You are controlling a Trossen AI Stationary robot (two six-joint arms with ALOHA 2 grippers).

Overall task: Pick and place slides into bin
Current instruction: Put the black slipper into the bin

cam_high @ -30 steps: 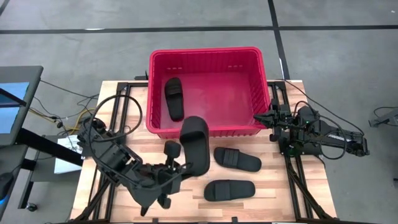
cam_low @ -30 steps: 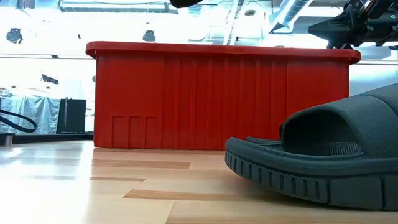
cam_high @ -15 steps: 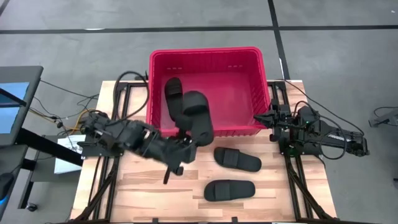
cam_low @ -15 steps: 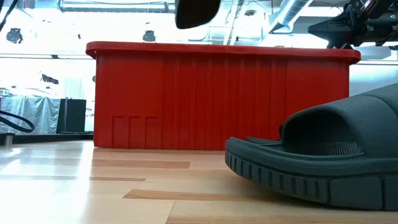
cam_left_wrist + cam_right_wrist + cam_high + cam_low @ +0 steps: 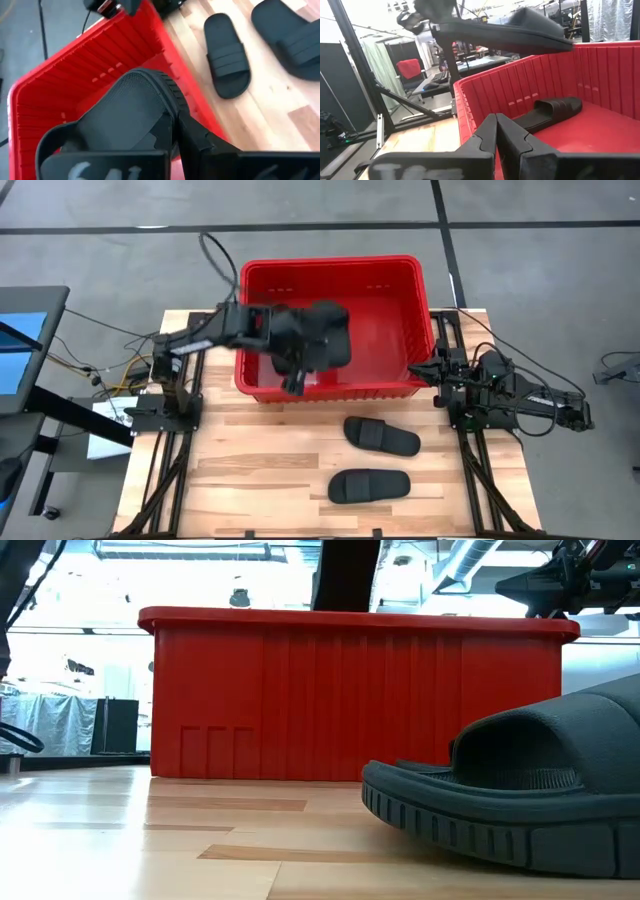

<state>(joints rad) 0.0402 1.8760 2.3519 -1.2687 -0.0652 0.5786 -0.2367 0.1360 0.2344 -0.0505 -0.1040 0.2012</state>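
Since the earlier frame my left arm has swung from the front of the table to above the large rectangular red plastic bin (image 5: 420, 320), and it carries one black rubbery slide sandal (image 5: 322, 335) with it. I see the left gripper (image 5: 296, 370) clamped on this sandal, which hangs over the inside of the bin, above the red rim. In the high view its long axis runs about from the near wall toward the far wall.

A second black slide (image 5: 551, 111) lies flat on the bin floor, near the left wall; from the right wrist view its long axis goes along that wall.

Two more black slides rest on the pale wooden table (image 5: 250, 470) in front of the bin. The nearer one to the bin (image 5: 381, 436) lies across, a little slanted. The other (image 5: 369, 485) lies straight across, closer to the front edge.

My right gripper (image 5: 425, 368) waits beside the bin's right near corner, fingers pressed together, holding nothing.
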